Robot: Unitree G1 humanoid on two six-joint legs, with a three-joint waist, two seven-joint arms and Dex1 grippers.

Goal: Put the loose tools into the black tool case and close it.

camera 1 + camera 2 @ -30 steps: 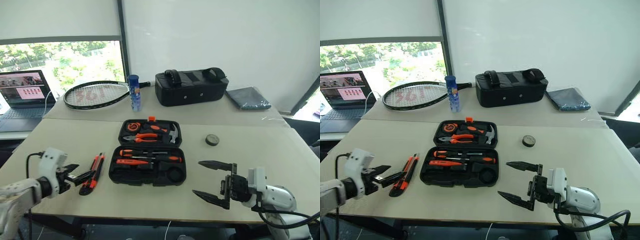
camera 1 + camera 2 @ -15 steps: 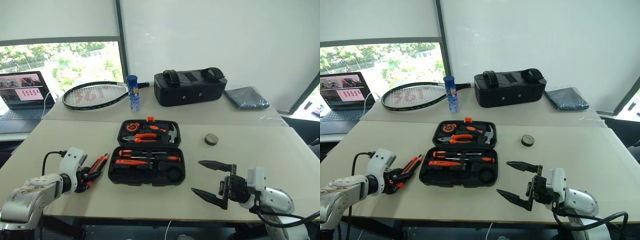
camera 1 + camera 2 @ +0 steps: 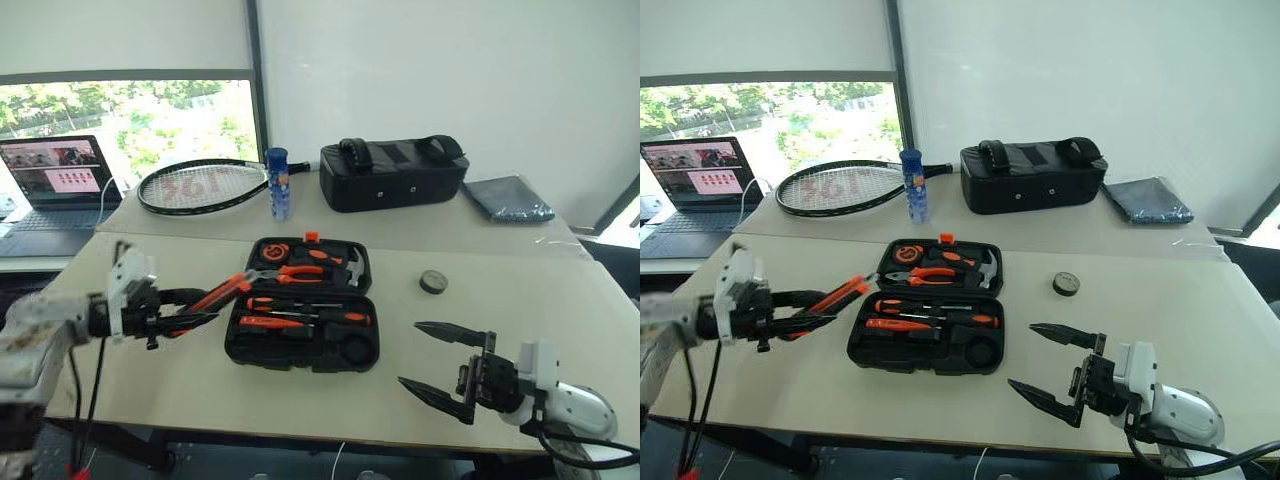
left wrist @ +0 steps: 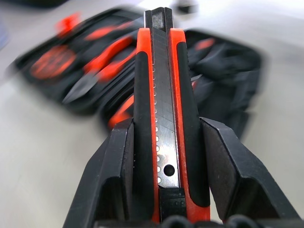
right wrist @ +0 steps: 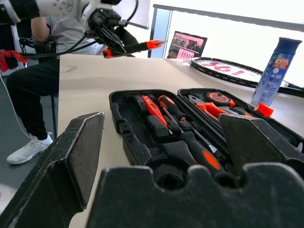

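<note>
Partly blurred: left gripper (image 3: 185, 312) clamps utility knife (image 3: 215, 295) above table (image 3: 560, 290), just left of open tool case (image 3: 300, 315). Tape roll (image 3: 432, 282) lies right of case. Right gripper (image 3: 440, 362) spread wide, empty. Racket (image 3: 195, 187), bottle (image 3: 279, 183), bag (image 3: 393, 173) behind.

Beige table (image 3: 560, 300) in front, second table (image 3: 420, 230) butted behind it. On far table: racket (image 3: 195, 187) lying flat at left, blue bottle (image 3: 279, 183) upright beside racket's throat, black bag (image 3: 393, 175) with handles right of bottle, grey folded cloth (image 3: 507, 198) at far right. Open laptop (image 3: 55, 185) on separate surface at far left, screen lit. Window (image 3: 130, 125) behind laptop and racket, greenery outside; white blind (image 3: 120, 35) above, white wall (image 3: 450, 70) to right. Seated person (image 5: 42, 57) in right wrist view, dark trousers, white shoe (image 5: 26, 149).
</note>
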